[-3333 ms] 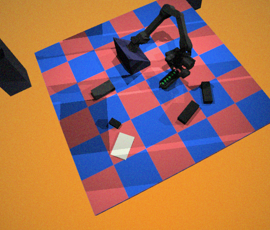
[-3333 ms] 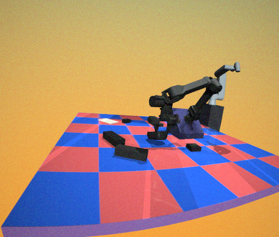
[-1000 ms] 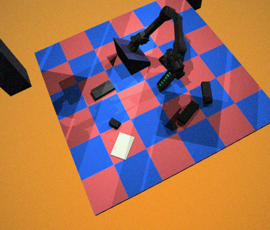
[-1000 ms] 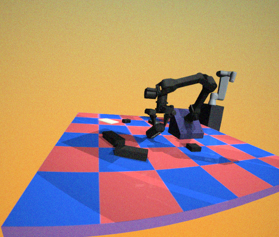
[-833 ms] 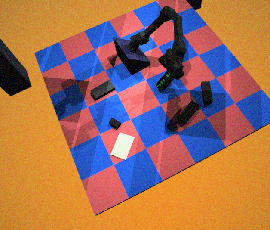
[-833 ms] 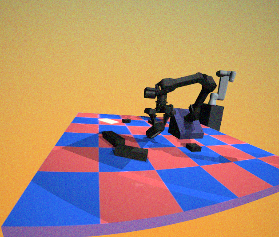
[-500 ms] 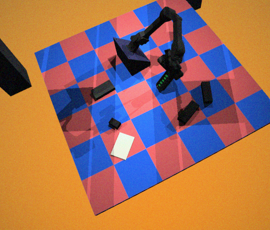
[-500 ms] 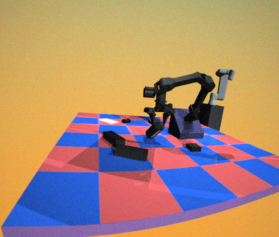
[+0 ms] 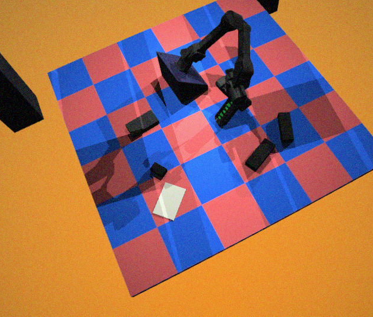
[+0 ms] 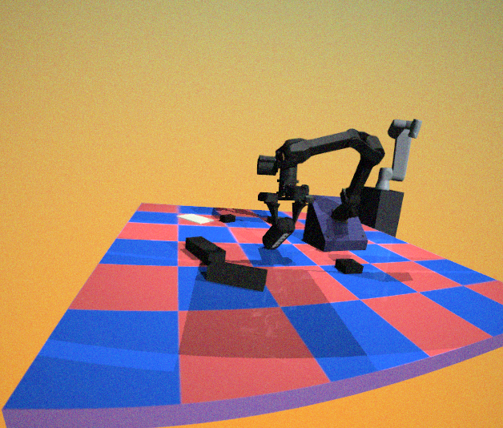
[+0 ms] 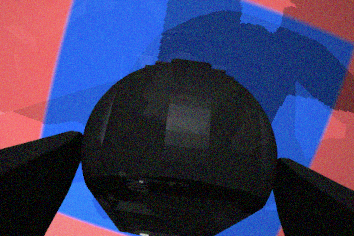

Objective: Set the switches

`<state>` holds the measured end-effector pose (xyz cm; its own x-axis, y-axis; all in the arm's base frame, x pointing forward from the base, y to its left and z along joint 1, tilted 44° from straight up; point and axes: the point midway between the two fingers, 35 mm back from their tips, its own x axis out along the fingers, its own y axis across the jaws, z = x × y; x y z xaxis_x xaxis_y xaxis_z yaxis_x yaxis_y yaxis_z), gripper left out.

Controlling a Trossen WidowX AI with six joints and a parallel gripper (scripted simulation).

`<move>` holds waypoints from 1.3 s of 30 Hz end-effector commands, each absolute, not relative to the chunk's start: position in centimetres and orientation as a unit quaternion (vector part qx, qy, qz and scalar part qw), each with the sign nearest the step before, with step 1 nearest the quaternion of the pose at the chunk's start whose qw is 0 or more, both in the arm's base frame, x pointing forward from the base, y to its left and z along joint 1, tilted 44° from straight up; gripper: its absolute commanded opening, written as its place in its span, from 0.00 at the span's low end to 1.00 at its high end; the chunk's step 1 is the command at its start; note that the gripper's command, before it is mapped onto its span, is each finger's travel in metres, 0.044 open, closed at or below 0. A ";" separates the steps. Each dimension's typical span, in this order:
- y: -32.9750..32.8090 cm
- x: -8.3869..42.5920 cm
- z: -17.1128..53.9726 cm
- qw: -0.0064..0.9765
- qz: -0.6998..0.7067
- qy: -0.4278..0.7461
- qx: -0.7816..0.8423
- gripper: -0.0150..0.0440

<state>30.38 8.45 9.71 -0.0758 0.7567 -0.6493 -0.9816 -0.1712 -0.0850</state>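
Observation:
The dark grey controller unit (image 9: 228, 115) (image 10: 275, 233) (image 11: 185, 122) is held tilted, apparently just above the bench. My gripper (image 10: 283, 222) (image 11: 180, 158) is shut on it, with one finger on each side in the wrist view. The top view shows the switch side with a row of green ends; the individual settings are too small to read. The exterior view shows a face with small pale marks, too small to read. The wrist view shows mostly a dark rounded end of the unit; its switches are hidden there.
Two dark boxes (image 9: 285, 127) (image 9: 259, 154) lie near the unit. A grey box (image 9: 142, 122), a small black block (image 9: 158, 170) and a white plate (image 9: 169, 201) (image 10: 195, 218) lie farther off. Another small block (image 10: 348, 266) lies near the purple arm base (image 9: 186, 81) (image 10: 347, 235).

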 end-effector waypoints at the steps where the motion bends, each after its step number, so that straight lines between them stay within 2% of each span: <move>1: 7.8 30.7 9.7 0.617 0.705 0.190 -0.293 0.82; 39: 5.2 31.0 8.3 0.623 0.715 0.168 -0.269 0.82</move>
<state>30.87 5.66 8.56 -0.0829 0.8000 -0.5942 -0.9818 -0.1677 -0.0887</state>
